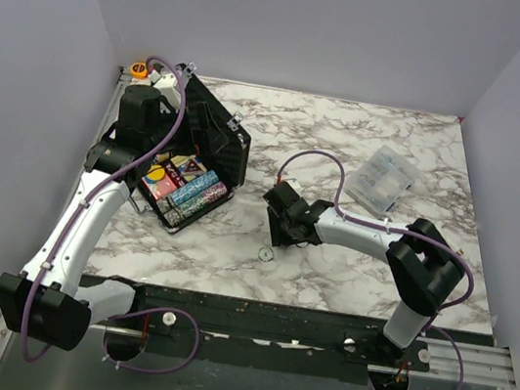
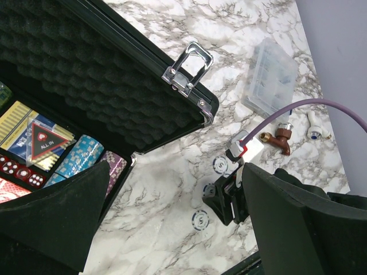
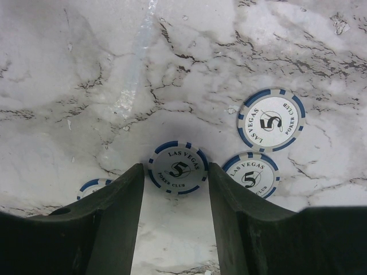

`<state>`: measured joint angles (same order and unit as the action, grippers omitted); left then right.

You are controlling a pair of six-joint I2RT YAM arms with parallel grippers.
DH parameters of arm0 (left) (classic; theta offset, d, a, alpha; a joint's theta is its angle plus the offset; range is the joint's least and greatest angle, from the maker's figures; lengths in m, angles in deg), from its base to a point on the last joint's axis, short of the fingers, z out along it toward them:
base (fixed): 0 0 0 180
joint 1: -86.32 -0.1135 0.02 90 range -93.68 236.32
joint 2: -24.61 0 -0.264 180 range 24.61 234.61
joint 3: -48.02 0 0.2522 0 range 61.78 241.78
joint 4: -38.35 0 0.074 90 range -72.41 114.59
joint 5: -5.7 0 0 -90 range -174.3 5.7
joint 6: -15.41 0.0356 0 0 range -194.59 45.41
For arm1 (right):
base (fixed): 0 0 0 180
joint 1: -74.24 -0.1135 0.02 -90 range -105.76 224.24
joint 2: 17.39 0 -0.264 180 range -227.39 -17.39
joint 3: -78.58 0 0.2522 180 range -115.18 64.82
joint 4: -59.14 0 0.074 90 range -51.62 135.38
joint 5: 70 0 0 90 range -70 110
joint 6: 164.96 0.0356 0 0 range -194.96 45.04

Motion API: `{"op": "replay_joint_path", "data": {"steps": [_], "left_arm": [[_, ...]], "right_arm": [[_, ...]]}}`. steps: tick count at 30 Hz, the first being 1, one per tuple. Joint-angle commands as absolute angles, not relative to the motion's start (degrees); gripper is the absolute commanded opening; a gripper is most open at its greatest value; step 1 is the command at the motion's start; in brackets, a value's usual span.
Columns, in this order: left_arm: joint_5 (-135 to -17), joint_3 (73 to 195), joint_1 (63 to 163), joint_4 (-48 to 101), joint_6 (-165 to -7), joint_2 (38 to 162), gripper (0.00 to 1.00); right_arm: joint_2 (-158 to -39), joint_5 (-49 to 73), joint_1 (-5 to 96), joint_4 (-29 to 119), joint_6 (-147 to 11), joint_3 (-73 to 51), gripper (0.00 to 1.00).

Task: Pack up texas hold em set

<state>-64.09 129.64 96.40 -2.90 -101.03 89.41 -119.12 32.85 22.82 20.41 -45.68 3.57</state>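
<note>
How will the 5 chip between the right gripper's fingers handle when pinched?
The chip looks thin, rigid, lying flat on the marble table, so it probably slides before lifting. Pinched at its rim by the right gripper, it may pivot or slip. A nudge could bump the neighbouring chip.

- a marble-patterned table [image 1: 369,133] [image 2: 172,217] [image 3: 86,57], white with grey veins.
- a clear plastic pack [image 1: 386,178] [image 2: 272,80] lying flat on the table's far right part, with pale contents that are too small to make out.
- an orange tape roll [image 1: 139,68] at the table's far left corner.
- plain grey walls [image 1: 316,26] on three sides.
</note>
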Motion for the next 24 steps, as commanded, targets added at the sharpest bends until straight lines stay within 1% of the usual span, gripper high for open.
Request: {"op": "replay_joint_path", "data": {"steps": [1,5,8,15,22,24], "left_arm": [[-62.95,129.55,96.34,-1.87,-100.96,89.82,0.97],[-62.93,129.63,96.33,-1.95,-100.95,90.16,0.97],[-62.85,129.63,96.34,-1.91,-100.96,90.27,0.97],[-62.94,129.63,96.34,-1.91,-100.96,90.37,0.97],[-62.94,129.63,96.34,-1.95,-100.96,90.36,0.96],[-62.79,129.63,96.34,-1.95,-100.96,90.35,0.96]], "right_arm": [[-122.25,29.81,22.47,20.29,-44.77,6.20,0.48],[-121.79,31.06,22.43,18.70,-44.79,5.18,0.40],[-120.32,31.67,22.47,17.97,-44.89,4.19,0.37],[-116.34,30.88,22.41,17.03,-44.73,2.69,0.34],[-113.84,27.92,22.30,17.40,-44.42,3.41,0.34],[-113.83,27.84,22.30,17.03,-44.37,3.18,0.36]]}}
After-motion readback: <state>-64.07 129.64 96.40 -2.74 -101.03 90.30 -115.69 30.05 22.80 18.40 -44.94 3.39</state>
